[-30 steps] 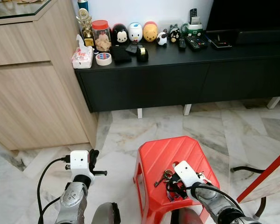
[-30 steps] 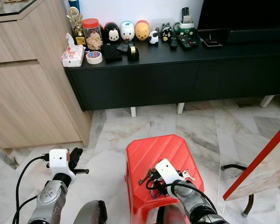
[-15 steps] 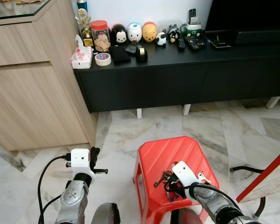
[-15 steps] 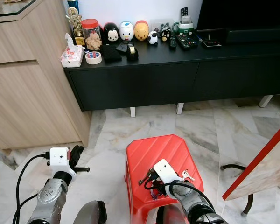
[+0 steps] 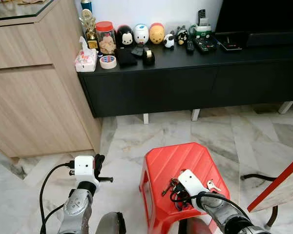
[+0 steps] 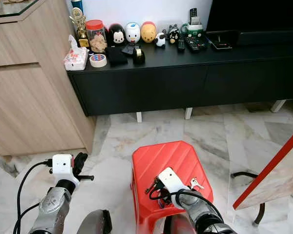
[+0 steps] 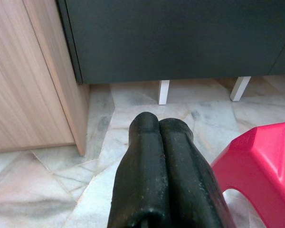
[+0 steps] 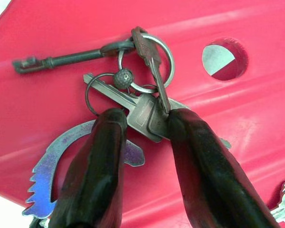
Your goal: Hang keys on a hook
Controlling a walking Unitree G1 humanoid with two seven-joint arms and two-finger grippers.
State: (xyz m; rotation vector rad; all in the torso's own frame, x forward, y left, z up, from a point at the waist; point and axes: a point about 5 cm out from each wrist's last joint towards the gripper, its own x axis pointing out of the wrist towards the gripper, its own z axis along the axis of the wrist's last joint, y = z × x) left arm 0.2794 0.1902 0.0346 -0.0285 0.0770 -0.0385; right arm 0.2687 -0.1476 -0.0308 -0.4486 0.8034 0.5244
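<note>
A bunch of keys point(image 5: 170, 185) on rings lies on top of a red plastic stool point(image 5: 176, 158) in front of me. In the right wrist view the bunch point(image 8: 141, 108) has a long dark old-style key, flat silver keys and a blue-silver clip. My right gripper point(image 8: 145, 119) is open, its two black fingers point(image 8: 104, 156) pressed down on either side of the flat keys. From the head views, the right gripper point(image 5: 178, 196) sits low over the stool's near half. My left gripper point(image 7: 159, 124) is shut and empty, held low at the left point(image 5: 98, 162) above the floor.
A long black TV console point(image 5: 185, 78) stands ahead against the wall, carrying figurines, a jar, a tape roll point(image 5: 108, 61), a tissue pack and remotes. A wooden cabinet point(image 5: 34, 92) stands at the left. A red-edged board with curved black legs stands to the right on the marble floor.
My right gripper has shifted slightly left and down onto the key bunch. The left arm has barely moved.
</note>
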